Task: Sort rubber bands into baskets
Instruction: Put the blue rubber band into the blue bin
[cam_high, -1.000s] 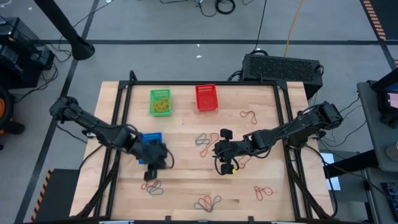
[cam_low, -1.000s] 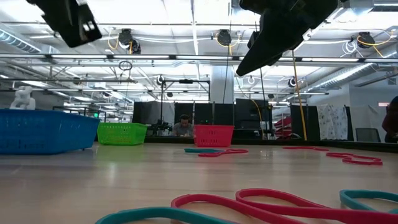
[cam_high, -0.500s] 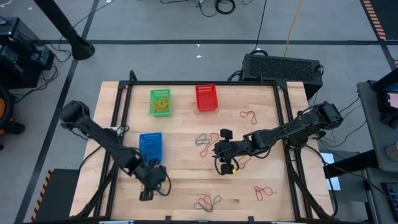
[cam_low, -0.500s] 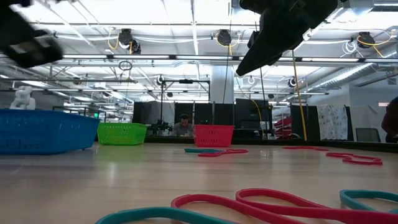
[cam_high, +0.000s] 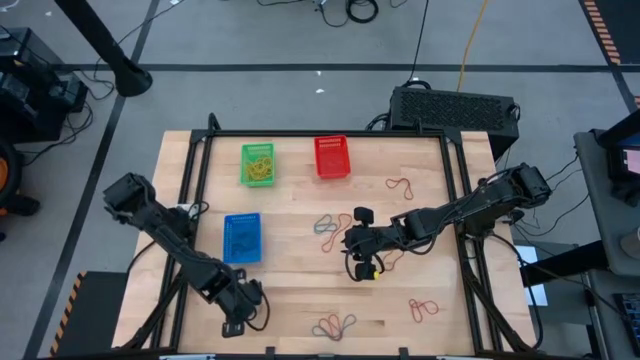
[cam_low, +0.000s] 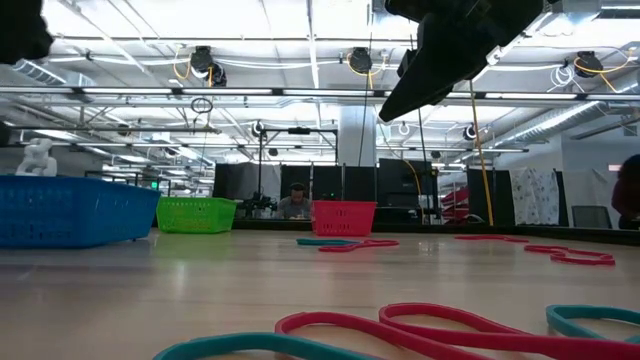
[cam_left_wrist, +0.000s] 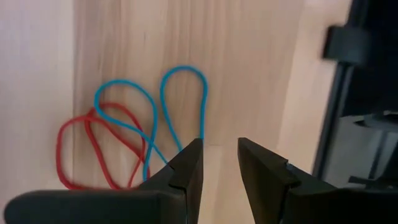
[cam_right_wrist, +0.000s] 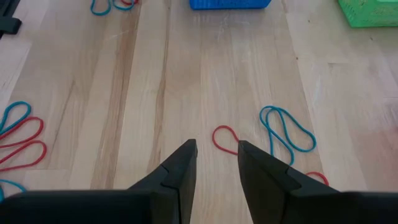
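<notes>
Moved: left gripper (cam_high: 232, 325) has swung from over the blue basket (cam_high: 241, 238) down to the near-left table edge; right arm unchanged.
Left claw: fingers (cam_left_wrist: 186, 168) parted with a narrow gap, nothing between them; hovering over a tangle of blue band (cam_left_wrist: 184, 102) and red band (cam_left_wrist: 93, 146) just ahead of the tips.
Right claw: right gripper (cam_high: 357, 262) parked mid-table, fingers (cam_right_wrist: 180, 165) apart and empty, a small red loop (cam_right_wrist: 225, 139) just ahead, a blue loop (cam_right_wrist: 286, 132) beside it.
Handling: bands look light, limp and flat on the wood; likely to stretch and snag each other. Best hold is probably a free outer arc of the blue loop, clear of the crossing with red.
Baskets: green basket (cam_high: 258, 164) and red basket (cam_high: 332, 157) at the far side, green one holding yellowish bands; blue one nearest the left claw.
Loose bands: clusters near centre (cam_high: 326, 226), far right (cam_high: 402, 186), near right (cam_high: 423, 309), near edge (cam_high: 335, 325).
Room: left claw sits close to the table edge and dark frame rail (cam_left_wrist: 357, 93); open wood toward the blue basket.
</notes>
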